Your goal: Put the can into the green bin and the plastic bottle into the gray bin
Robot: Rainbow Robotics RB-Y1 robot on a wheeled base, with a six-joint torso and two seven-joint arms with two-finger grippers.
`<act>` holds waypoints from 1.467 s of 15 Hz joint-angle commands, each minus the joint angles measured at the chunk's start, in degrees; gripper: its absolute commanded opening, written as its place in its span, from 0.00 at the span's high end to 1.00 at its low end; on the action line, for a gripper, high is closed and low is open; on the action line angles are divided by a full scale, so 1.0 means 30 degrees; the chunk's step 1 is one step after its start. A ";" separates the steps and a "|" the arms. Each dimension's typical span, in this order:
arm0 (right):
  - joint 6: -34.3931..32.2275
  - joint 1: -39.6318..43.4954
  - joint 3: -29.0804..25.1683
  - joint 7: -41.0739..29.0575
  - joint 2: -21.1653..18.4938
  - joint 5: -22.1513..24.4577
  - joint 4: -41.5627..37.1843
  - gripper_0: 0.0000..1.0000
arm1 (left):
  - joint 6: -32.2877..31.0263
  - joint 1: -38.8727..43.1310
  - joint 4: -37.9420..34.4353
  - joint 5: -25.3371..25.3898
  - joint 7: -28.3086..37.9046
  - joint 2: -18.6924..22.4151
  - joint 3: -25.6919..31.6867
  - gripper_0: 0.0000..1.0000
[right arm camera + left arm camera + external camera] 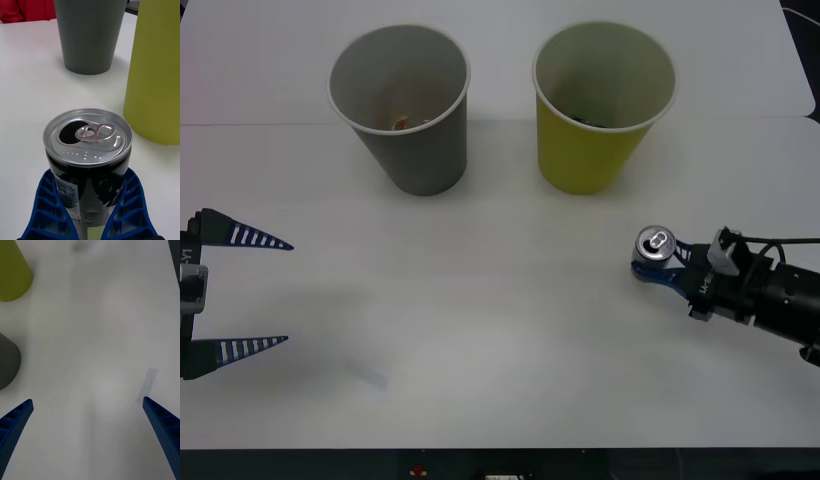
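The can point(655, 245) is small and dark with a silver pull-tab top, held upright above the table's right. My right gripper point(658, 262) is shut on the can point(88, 157), its blue fingers point(127, 210) pressed against both sides. The green bin point(604, 105), a yellow-green cup, stands behind it at the back right, close beside the can in the right wrist view point(153, 71). The gray bin point(402, 105) stands at the back left with something small and orange inside. My left gripper point(265, 292) hangs open at the table's left edge. The plastic bottle is out of view.
The white table point(480, 300) stretches bare between the two arms. In the left wrist view the green bin point(11, 273) and gray bin point(7, 360) show at one edge, far from the open blue fingers point(15, 420).
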 commanded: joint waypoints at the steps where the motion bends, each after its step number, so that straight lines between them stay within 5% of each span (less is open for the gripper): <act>1: -0.0424 0.0696 -0.1169 -0.3963 0.0001 0.2638 -0.2850 1.00 | 0.0000 0.0000 0.0000 0.0000 0.0000 0.0000 0.0000 0.00; 7: -0.4613 0.0754 -0.4480 -1.1287 0.0528 0.7091 -0.7362 1.00 | 0.0000 0.0000 0.0000 0.0000 0.0000 0.0000 0.0000 0.00; 12: -0.7455 0.0169 -0.6237 -1.6971 0.0440 0.8702 -1.0555 1.00 | 0.0000 0.0000 0.0000 0.0000 0.0000 0.0000 0.0000 0.00; 22: -1.1293 -0.5339 -0.5915 -2.6434 -0.1728 1.0811 -1.2489 1.00 | 0.0000 0.0000 0.0000 0.0000 0.0000 0.0000 0.0000 0.00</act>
